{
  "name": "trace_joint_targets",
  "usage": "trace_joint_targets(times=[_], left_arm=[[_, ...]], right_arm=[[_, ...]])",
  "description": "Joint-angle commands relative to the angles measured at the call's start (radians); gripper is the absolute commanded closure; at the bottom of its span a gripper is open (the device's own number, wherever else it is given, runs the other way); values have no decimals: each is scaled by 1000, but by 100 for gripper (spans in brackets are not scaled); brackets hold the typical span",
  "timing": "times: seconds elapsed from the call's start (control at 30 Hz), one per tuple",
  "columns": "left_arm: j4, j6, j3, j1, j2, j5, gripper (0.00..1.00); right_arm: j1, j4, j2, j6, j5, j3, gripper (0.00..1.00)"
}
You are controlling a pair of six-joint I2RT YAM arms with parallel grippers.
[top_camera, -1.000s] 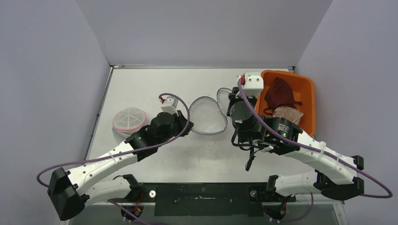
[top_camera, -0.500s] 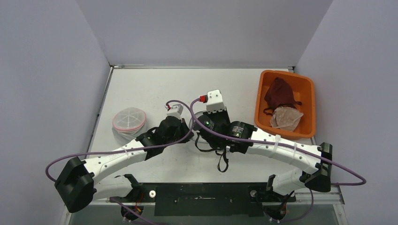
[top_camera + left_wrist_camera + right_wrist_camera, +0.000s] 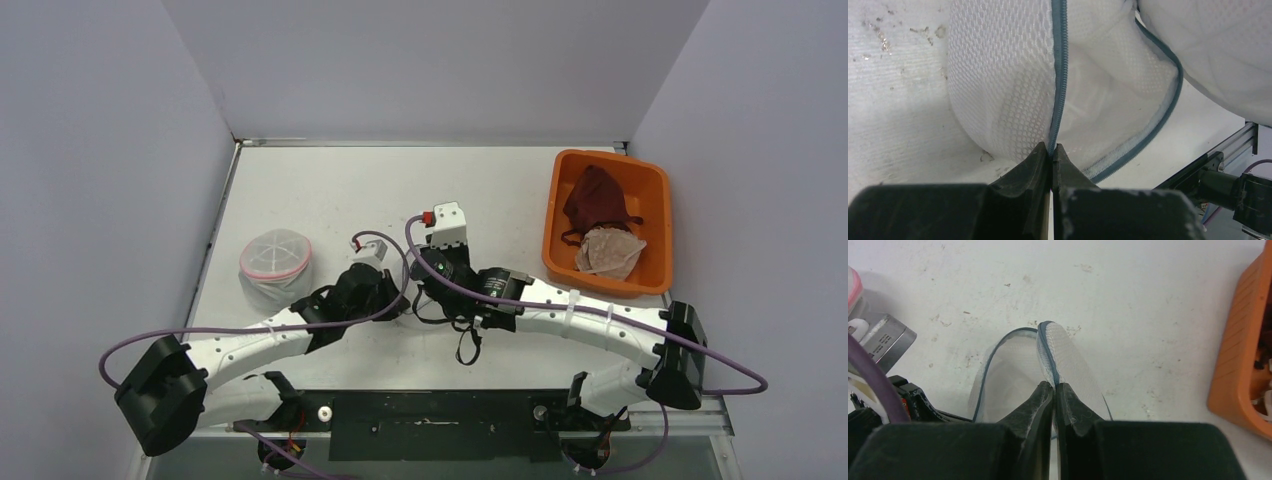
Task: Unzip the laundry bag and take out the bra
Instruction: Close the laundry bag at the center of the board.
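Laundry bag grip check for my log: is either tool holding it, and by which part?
Both hold the laundry bag: the left tool pinches its blue zipper seam, the right tool its blue-trimmed mesh edge.

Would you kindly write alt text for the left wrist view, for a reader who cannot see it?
The left fingers pinch shut on the blue-grey zipper edge of a white mesh laundry bag, whose mouth gapes open beyond them. The bag is held up over a scuffed white table, with a metal frame rail at lower right.
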Motion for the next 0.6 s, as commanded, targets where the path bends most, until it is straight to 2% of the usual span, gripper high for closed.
trace_joint_targets(times=[0.0,0.33,0.47,0.57], left_arm=[[120,-24,-69,6,-75,8,100],[82,-23,-122,9,-160,-36,100],[84,-23,-120,12,-153,-35,100],[88,-23,-127,12,-147,-35,100]], right_arm=[[-12,186,8,66,-84,-70,95],[-10,397,39,92,-239,-167,95],[-5,427,76,100,-324,-170,95],[-5,434,83,109,-352,-180,90]])
